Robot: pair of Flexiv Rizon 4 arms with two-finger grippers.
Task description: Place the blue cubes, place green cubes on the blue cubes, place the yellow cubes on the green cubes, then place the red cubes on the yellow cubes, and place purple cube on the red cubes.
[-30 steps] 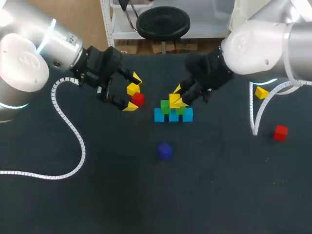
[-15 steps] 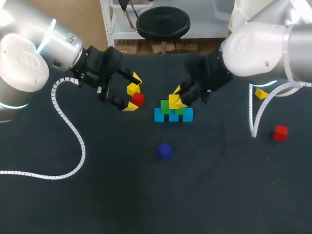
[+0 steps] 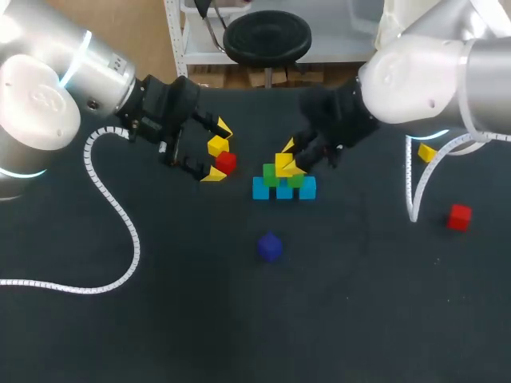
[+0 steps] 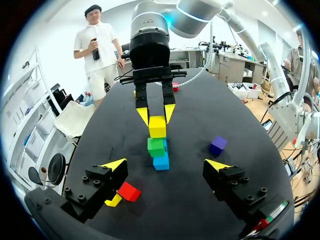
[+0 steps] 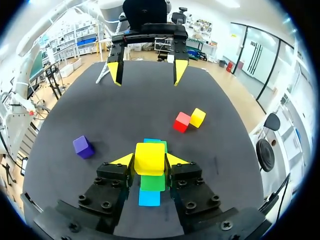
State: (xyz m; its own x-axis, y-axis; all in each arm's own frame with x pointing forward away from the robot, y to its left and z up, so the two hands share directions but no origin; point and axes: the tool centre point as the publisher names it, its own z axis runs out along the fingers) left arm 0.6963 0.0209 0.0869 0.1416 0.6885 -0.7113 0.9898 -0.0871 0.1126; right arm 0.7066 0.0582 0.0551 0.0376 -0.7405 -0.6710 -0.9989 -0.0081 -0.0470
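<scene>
Your right gripper (image 3: 292,159) was clamped on the yellow cube (image 4: 157,126), squarely over the green cubes (image 3: 271,174) on the blue cubes (image 3: 261,189). Touching or just clear, couldn't tell. Your left gripper (image 3: 218,151) was spread wide and held nothing, with the red cube (image 4: 129,191) beside one finger.

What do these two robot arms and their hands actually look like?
The left arm and right arm are thick, rounded tubes in silvery white, each with a glowing light-blue ring. A white spiral-wrapped cable hangs off each. The left hand and right hand are black, blocky and bolted, each with two fingers ending in bright yellow wedge-shaped tips.
</scene>
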